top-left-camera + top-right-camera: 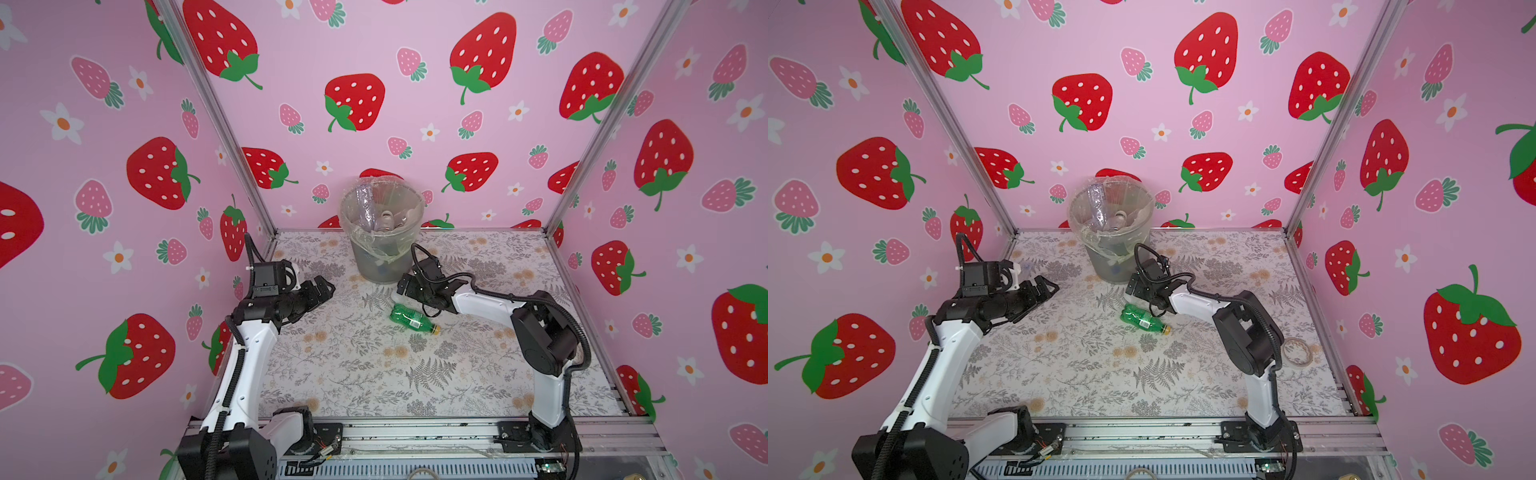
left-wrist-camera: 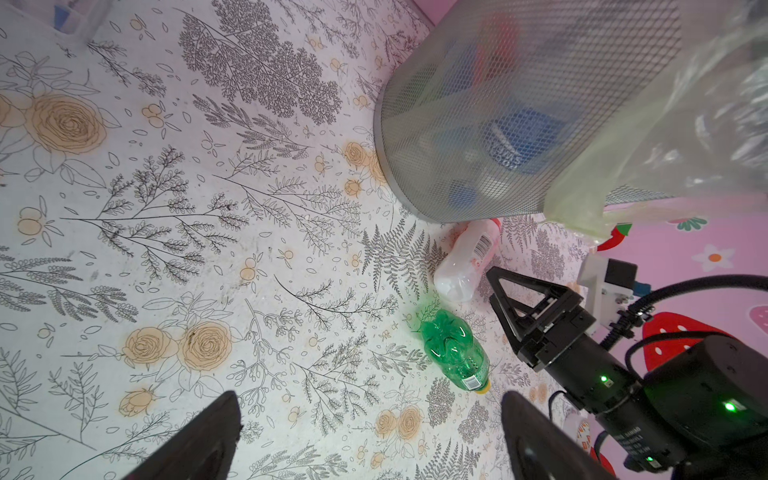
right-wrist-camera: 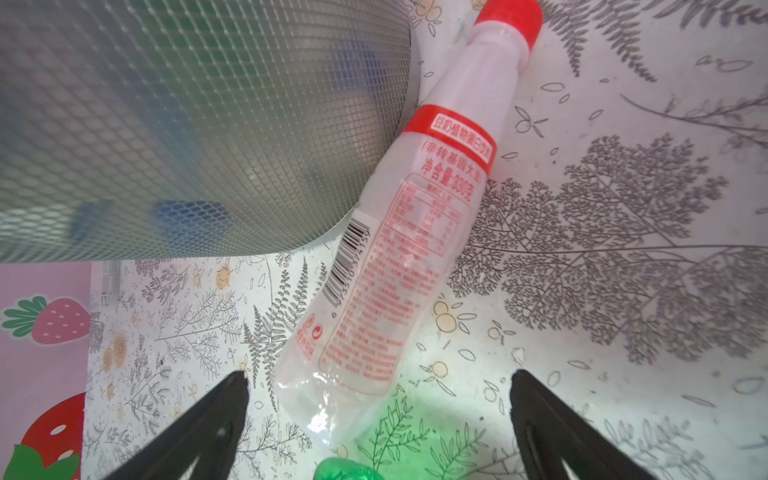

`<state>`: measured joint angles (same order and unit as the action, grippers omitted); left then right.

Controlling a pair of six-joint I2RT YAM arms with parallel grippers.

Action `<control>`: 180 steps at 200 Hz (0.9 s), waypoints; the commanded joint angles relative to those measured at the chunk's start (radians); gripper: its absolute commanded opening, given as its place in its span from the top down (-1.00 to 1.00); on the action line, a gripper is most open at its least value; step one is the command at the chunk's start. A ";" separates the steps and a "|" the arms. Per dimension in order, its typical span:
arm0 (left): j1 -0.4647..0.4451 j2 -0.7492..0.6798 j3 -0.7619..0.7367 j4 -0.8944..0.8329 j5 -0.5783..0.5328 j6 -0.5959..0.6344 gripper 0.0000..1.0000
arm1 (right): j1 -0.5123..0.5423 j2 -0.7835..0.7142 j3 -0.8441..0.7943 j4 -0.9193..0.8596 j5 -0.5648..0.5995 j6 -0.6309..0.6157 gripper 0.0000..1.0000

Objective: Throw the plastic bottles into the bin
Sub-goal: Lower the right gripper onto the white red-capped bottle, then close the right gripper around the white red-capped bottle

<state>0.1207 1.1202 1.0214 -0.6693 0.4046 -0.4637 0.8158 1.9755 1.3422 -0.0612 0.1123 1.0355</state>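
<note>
On the surface (image 1: pixel 353 374) we count two bottles lying flat: a green bottle (image 1: pixel 413 319), yellow cap pointing front-right, and a clear bottle (image 3: pixel 399 232) just beside the one bin (image 1: pixel 380 262), red cap toward the back. More sit inside. The left end effector (image 1: pixel 326 286) and right end effector (image 1: pixel 401 288) are spread wide, empty.

Robot lab booth, aluminium frame post (image 1: pixel 222 124), strawberry-print walls (image 1: pixel 415 37), floral tabletop (image 1: pixel 353 365), left arm (image 1: pixel 249 365), right arm (image 1: pixel 544 390) on rail (image 1: pixel 415 432)

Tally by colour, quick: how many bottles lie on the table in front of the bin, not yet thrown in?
green bottle: 1
clear bottle, red cap: 1
Total: 2
</note>
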 commanded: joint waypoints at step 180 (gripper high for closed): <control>0.011 -0.013 -0.013 0.018 0.028 -0.010 -0.98 | -0.002 0.136 0.045 0.128 -0.066 0.111 -0.49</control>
<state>0.1265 1.1194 1.0084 -0.6544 0.4137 -0.4698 0.8154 2.0956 1.3773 0.0425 0.0494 1.1172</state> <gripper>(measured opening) 0.990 0.761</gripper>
